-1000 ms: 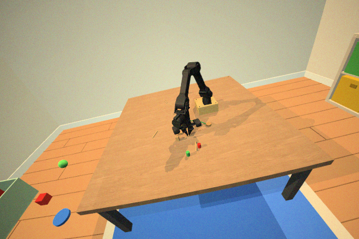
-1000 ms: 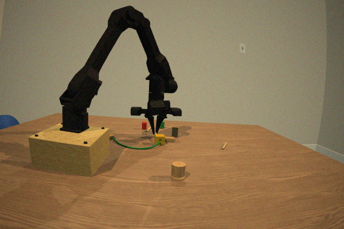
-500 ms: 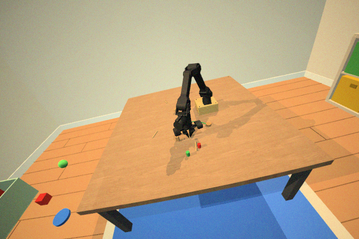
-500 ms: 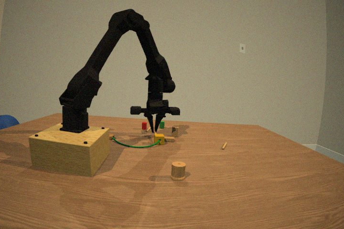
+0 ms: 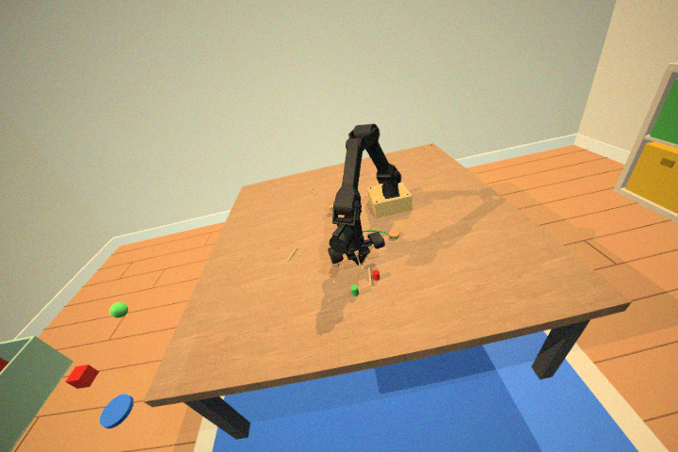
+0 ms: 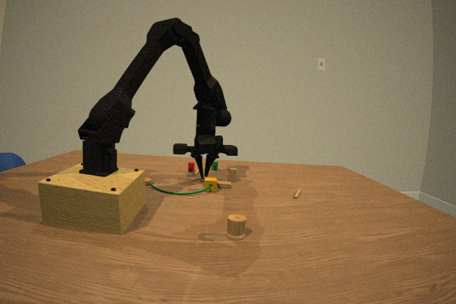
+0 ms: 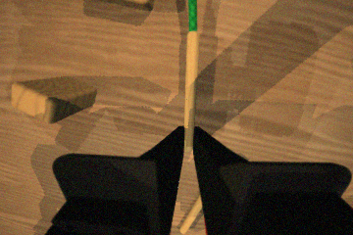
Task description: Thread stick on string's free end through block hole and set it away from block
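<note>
The gripper (image 5: 359,261) (image 6: 202,178) (image 7: 189,129) is shut on the thin wooden stick (image 7: 190,78) near its front end. The green string (image 5: 374,231) (image 6: 182,194) (image 7: 192,17) is joined to the stick's rear end. It runs from the round wooden button (image 5: 394,234) (image 6: 147,180) into the hole in the near face of the yellow block (image 6: 207,180) in the exterior view. The gripper and stick are on the block's far side. The block sits on the table, is hidden by the arm in the top view and is out of the wrist view.
Loose sticks (image 5: 292,254) (image 6: 297,193) (image 7: 190,220) lie around. A red cylinder (image 5: 376,275) (image 6: 191,166) and a green cylinder (image 5: 354,290) (image 6: 215,165) stand beyond the gripper. Wooden pieces (image 6: 232,175) (image 7: 52,101) are beside the block. A wooden cylinder (image 6: 236,227) stands nearer the exterior camera.
</note>
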Robot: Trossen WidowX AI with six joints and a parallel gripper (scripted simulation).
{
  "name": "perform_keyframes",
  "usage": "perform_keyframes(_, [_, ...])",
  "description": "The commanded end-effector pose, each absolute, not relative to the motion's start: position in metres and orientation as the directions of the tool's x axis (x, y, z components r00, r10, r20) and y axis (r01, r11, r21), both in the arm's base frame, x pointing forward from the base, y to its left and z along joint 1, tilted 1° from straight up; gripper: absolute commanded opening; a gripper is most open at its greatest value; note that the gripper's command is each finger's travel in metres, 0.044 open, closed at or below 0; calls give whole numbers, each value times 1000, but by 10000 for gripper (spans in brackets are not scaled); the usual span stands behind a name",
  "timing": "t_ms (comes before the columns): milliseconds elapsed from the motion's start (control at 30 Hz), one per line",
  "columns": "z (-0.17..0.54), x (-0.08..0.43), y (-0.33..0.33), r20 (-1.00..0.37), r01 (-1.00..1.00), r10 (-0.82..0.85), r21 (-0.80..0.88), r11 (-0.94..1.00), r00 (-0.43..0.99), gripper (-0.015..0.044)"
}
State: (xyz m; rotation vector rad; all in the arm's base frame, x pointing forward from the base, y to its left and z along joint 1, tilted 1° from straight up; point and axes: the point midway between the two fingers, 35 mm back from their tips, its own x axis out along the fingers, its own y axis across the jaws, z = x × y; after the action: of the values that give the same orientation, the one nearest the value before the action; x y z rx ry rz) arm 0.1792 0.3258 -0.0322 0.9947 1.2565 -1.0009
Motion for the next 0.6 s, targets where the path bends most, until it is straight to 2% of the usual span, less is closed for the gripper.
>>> perform_keyframes(0, [-32, 179, 326, -998, 963, -43, 38, 268, 51, 53])
perform_keyframes(200, [-22, 180, 327, -998, 963, -43, 38, 268, 52, 210])
perform_keyframes(367, [45, 178, 326, -997, 963, -43, 43, 268, 57, 210])
perform_keyframes(567, [48, 178, 326, -997, 963, -43, 44, 268, 57, 210])
